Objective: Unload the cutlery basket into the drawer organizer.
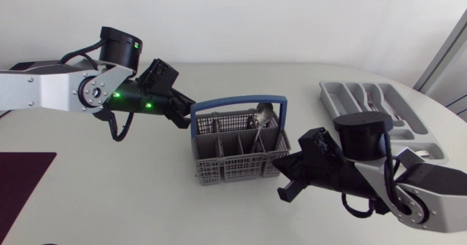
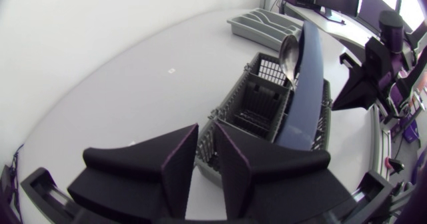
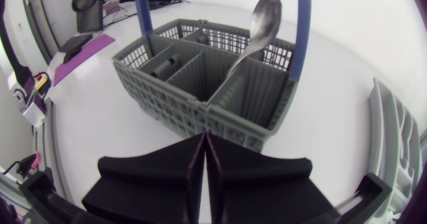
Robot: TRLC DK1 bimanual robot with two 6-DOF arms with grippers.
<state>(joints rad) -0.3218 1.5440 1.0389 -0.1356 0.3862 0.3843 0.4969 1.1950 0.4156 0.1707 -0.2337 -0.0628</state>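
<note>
The cutlery basket (image 1: 237, 160), a spoon (image 1: 261, 117) stood in it, is set mid-table, the drawer organizer (image 1: 379, 108) far right. The left gripper (image 2: 205, 135) is held slightly parted, the right gripper (image 3: 205, 141) closed empty.

A white table (image 1: 109, 179) with a rounded far edge fills the view. A dark purple mat (image 1: 22, 183) lies flat at its near left corner, well apart from everything else.
</note>
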